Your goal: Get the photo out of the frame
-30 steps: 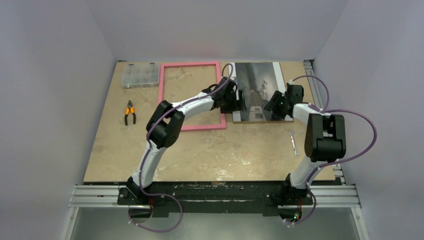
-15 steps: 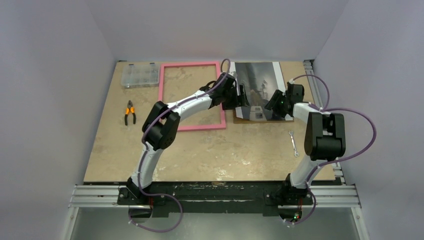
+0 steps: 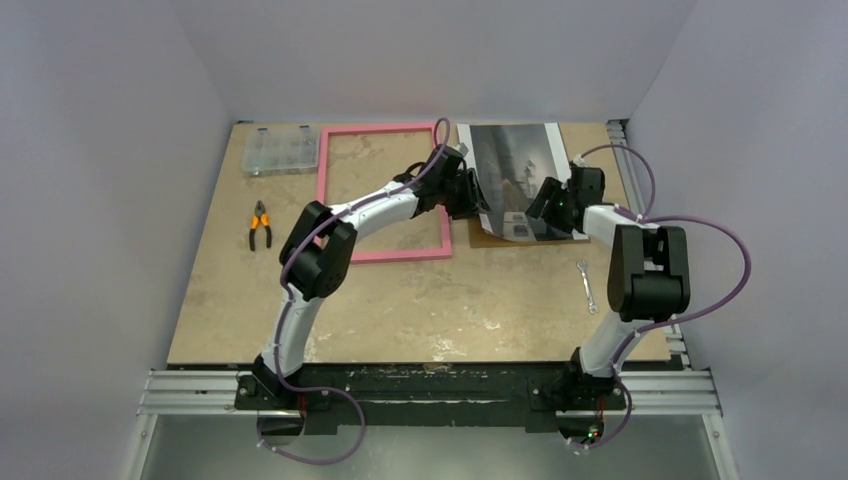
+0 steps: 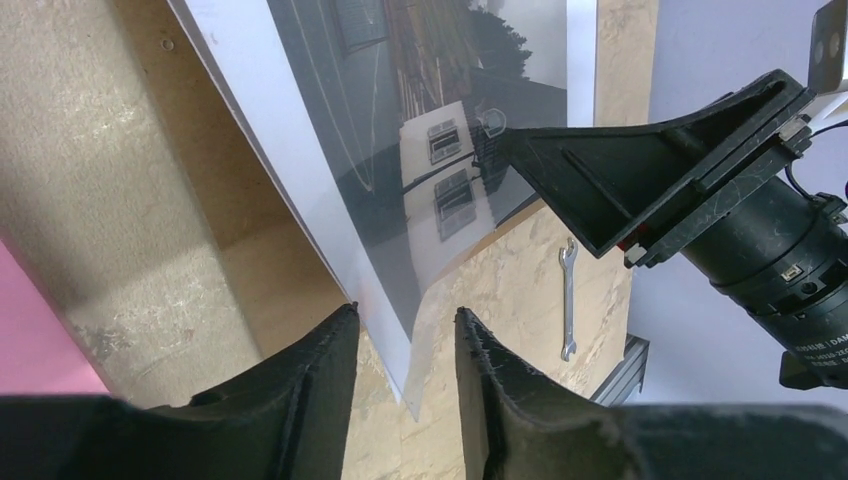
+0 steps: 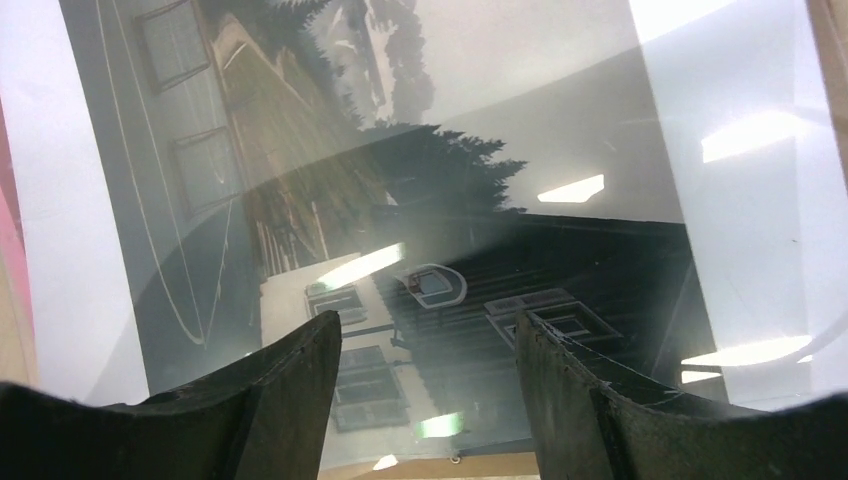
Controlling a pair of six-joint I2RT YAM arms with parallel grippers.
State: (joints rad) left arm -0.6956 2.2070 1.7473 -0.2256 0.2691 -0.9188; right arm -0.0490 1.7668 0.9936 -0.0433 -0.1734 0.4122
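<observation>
The photo [image 3: 520, 180] lies lengthwise front-to-back, slightly skewed; left gripper [image 4: 405, 318], right gripper [image 5: 428, 328]: jaws apart.

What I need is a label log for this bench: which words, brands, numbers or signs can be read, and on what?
No text is legible in any view.
photo: a building and trees, with no lettering visible.
wrench: any stamp is too small to read.
right wrist housing: a tiny mark, too blurred to read.
compartment box and pliers: too small to show any marking.
</observation>
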